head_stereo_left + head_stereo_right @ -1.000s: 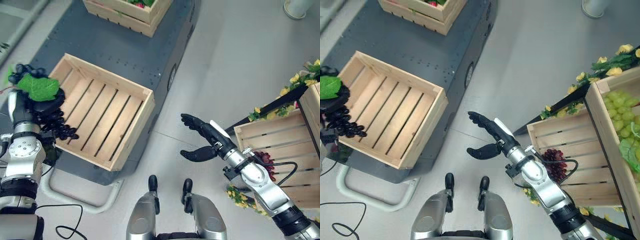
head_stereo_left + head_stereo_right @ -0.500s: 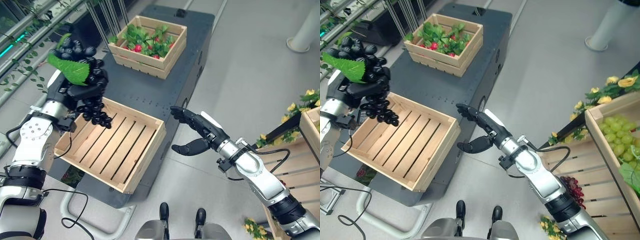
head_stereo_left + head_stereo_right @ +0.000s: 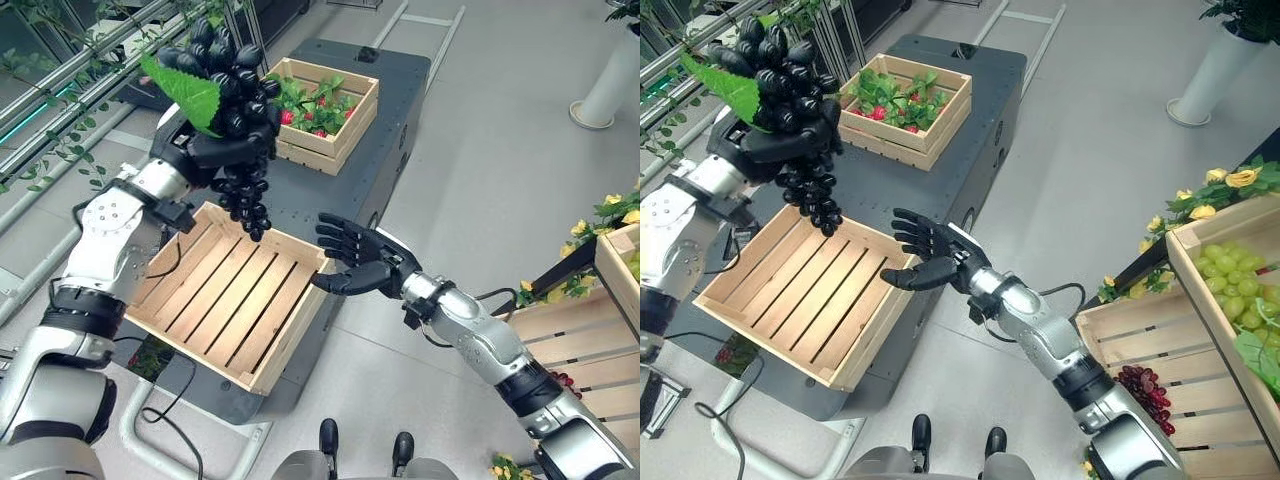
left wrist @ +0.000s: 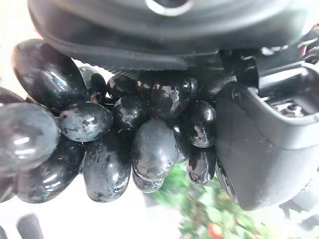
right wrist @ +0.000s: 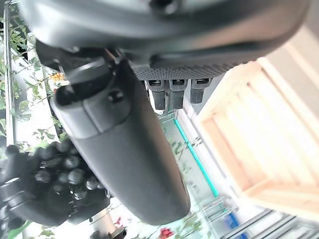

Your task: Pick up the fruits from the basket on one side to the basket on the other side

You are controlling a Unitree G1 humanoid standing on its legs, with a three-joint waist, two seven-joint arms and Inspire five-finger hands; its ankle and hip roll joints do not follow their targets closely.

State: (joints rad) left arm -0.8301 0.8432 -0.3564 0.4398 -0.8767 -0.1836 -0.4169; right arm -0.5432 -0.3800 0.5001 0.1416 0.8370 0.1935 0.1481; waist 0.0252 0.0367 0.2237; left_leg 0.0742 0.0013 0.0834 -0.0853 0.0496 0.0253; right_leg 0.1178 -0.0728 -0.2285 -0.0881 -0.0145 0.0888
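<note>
A black grape bunch is gripped by the left hand above an empty crate. The right hand, spread open, holds nothing. Release is still pending.

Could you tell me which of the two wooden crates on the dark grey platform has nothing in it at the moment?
The nearer slatted wooden crate, below the black grape bunch gripped by the left hand; the farther wooden crate holds leafy greens with red fruit.

My open right hand hovers at the empty crate's far-right corner; its slatted floor lies unobstructed below.
</note>
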